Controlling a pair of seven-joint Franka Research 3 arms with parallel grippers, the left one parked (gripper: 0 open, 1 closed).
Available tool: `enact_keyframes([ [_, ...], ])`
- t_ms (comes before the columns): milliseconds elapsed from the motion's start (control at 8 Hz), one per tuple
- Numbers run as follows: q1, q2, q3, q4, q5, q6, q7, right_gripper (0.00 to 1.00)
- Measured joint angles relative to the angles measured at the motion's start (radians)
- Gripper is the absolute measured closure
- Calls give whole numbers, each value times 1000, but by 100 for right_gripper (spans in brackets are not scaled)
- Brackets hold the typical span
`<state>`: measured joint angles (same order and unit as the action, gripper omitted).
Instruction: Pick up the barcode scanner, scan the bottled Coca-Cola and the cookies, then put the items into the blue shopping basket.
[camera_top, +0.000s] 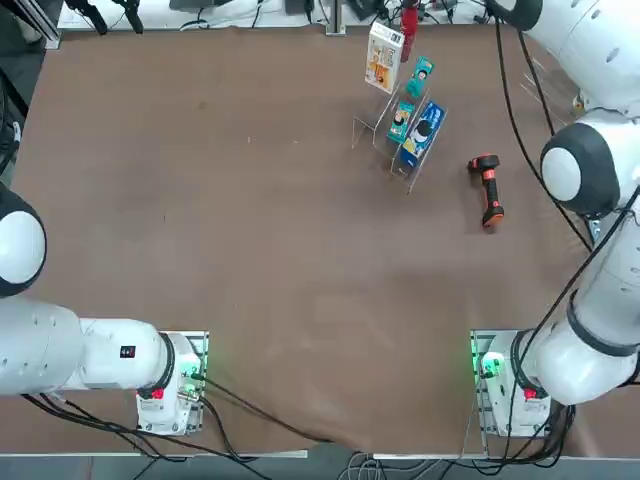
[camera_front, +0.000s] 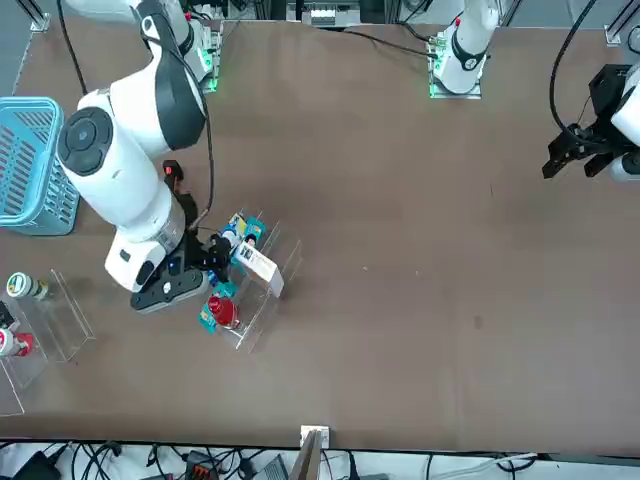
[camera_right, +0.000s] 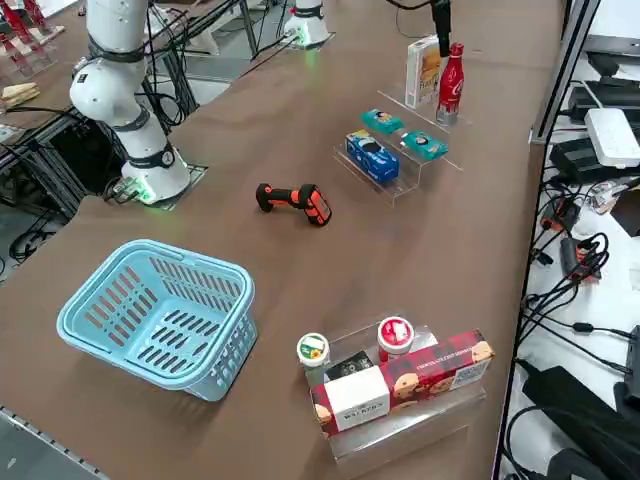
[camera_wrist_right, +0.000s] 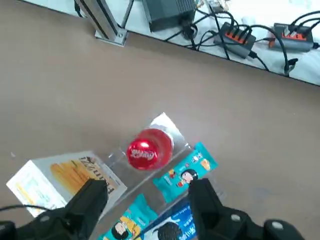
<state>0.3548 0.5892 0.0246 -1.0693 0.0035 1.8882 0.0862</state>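
The barcode scanner (camera_top: 487, 189) lies flat on the brown bench (camera_top: 250, 250), alone and untouched, to the right of the clear tiered display rack (camera_top: 395, 140) in the top view. Its long axis runs roughly toward and away from the robot there, the black head at the far end and the red-orange handle end pointing back toward the arm bases, tilted slightly to the right.

On the rack's far tier, the cookies (camera_top: 383, 56) stand upright on edge as a white-and-orange box, and the bottled Coca-Cola (camera_right: 451, 84) stands upright just beside them, cap up. In front of these sit two small teal packs (camera_right: 382, 121) and a blue pack (camera_right: 372, 156), all leaning on the lower steps.

The right gripper (camera_wrist_right: 147, 200) hangs above the rack, pointing down at it, with its jaws spread wide and holding nothing; in the wrist view the bottle's red cap and a teal pack show through the gap between the two fingers (camera_wrist_right: 90, 202).

The blue shopping basket (camera_right: 155, 310) stands upright and open on the robot's right side of the bench, well apart from both rack and scanner.
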Motion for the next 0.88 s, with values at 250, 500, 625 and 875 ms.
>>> enact_keyframes([
  [250, 0, 21, 1, 0, 0, 38, 0, 0],
  [500, 0, 40, 1, 1, 0, 69, -1, 1],
  [625, 0, 47, 1, 3, 0, 78, -2, 4],
  [875, 0, 51, 1, 3, 0, 91, -4, 17],
])
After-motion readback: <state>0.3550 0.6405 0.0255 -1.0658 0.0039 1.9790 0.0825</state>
